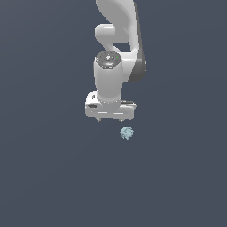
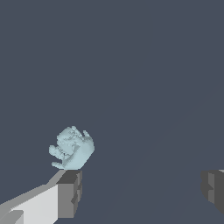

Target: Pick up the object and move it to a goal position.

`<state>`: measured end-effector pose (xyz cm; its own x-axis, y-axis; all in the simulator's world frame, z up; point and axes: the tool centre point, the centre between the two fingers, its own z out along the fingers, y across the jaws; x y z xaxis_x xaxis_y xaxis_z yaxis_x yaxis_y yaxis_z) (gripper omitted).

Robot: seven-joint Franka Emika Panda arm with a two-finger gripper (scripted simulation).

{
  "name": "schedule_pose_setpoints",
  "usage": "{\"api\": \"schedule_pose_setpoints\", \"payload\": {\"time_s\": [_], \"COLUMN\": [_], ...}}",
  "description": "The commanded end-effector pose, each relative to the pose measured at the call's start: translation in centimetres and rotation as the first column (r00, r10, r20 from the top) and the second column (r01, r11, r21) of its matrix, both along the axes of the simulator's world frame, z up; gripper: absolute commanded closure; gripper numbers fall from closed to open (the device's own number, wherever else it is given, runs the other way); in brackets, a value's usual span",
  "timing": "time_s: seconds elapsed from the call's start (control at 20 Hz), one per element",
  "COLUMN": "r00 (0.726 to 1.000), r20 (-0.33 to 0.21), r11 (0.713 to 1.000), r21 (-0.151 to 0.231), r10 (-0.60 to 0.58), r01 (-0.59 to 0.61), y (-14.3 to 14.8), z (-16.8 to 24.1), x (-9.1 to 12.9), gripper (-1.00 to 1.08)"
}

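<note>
The object (image 1: 127, 133) is a tiny pale blue-white faceted lump with teal mottling, resting on the dark grey surface. My gripper (image 1: 111, 120) hangs from the white arm just above it, slightly toward the exterior view's left. The jaws stand wide open with nothing between them. In the wrist view the object (image 2: 72, 148) sits right by the tip of one finger (image 2: 68, 194), outside the gap rather than centred in it. The other finger (image 2: 213, 189) shows at the frame's edge. My gripper (image 2: 140, 188) holds nothing.
A plain dark grey floor (image 1: 44, 177) fills both views. The white arm's links (image 1: 117, 40) rise behind the gripper toward the top of the exterior view.
</note>
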<state>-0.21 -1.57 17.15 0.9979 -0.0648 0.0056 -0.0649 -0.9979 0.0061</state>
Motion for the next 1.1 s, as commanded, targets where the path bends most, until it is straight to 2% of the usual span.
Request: {"api": "schedule_pose_setpoints", "payload": {"time_s": [0.0, 0.55, 1.05], "r00": [1.0, 0.998, 0.999], "r20": [0.0, -0.035, -0.033], "r11": [1.0, 0.998, 1.0], "r21": [0.0, 0.024, 0.021], "r10": [0.0, 0.052, -0.006], "r01": [0.0, -0.051, 0.006], "y": [0.0, 2.1, 2.6], "z": [0.0, -0.8, -1.4], "x": [0.0, -0.7, -0.7], "gripper": [-0.92, -0.92, -0.92]}}
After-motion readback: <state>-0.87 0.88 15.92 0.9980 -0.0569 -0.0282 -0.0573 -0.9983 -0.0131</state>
